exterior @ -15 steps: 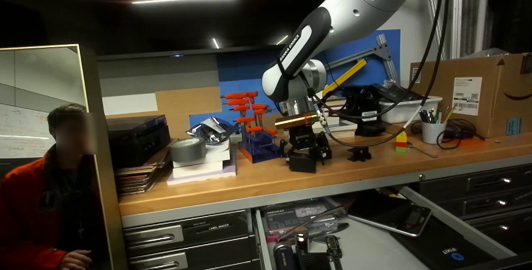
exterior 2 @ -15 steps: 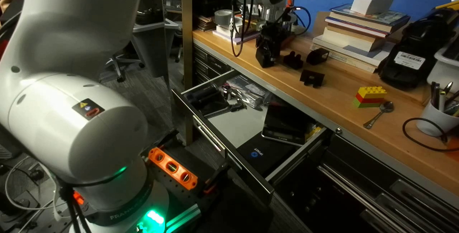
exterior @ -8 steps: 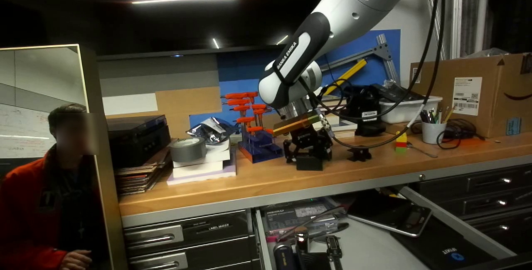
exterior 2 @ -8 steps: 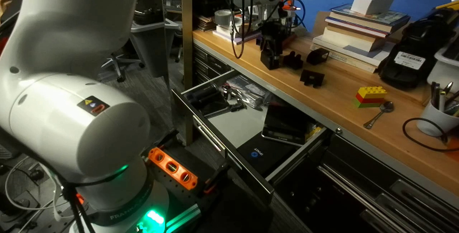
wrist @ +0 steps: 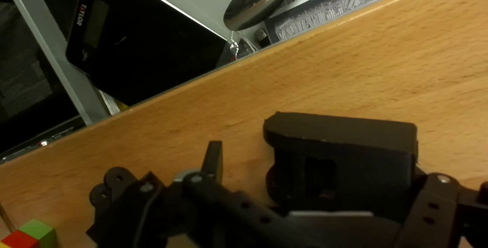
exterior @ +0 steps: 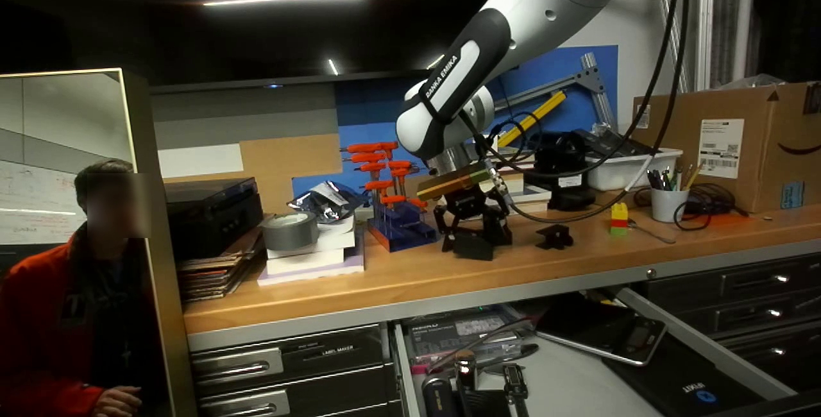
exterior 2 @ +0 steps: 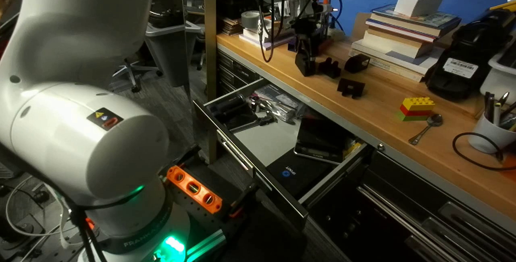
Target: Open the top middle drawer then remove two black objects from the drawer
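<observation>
Hand: black two-fingered hand, fingers spread, low above the light brown wooden desk
Black block: matte black blocky piece between the fingers, close to one and clearly apart from the other; contact with the desk cannot be told
Other black pieces: three small black pieces on the desk, near one another; cannot tell if the task's second is among them
Top middle drawer: wide, shallow dark grey metal drawer, open below the desk edge, flat black digital scale inside
Toy bricks: yellow, red and green brick stack, silver metal spoon just beside
</observation>
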Controlling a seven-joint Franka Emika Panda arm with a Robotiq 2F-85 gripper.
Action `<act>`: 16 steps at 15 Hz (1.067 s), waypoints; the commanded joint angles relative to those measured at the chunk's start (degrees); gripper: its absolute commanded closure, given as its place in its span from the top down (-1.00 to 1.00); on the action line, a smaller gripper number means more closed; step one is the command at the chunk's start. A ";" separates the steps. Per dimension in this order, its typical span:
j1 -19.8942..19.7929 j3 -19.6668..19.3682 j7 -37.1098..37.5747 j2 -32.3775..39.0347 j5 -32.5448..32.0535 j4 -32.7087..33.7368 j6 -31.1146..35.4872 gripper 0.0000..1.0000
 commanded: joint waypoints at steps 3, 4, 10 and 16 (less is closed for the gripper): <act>-2.28 2.30 -2.74 -3.51 3.26 -0.44 0.87 1.00; -2.61 2.52 -3.05 -3.86 3.86 -0.48 0.86 1.00; -3.58 2.53 -4.56 -6.16 5.72 -0.54 -1.41 1.00; -3.74 1.70 -1.14 -15.07 4.77 -8.31 -6.29 1.00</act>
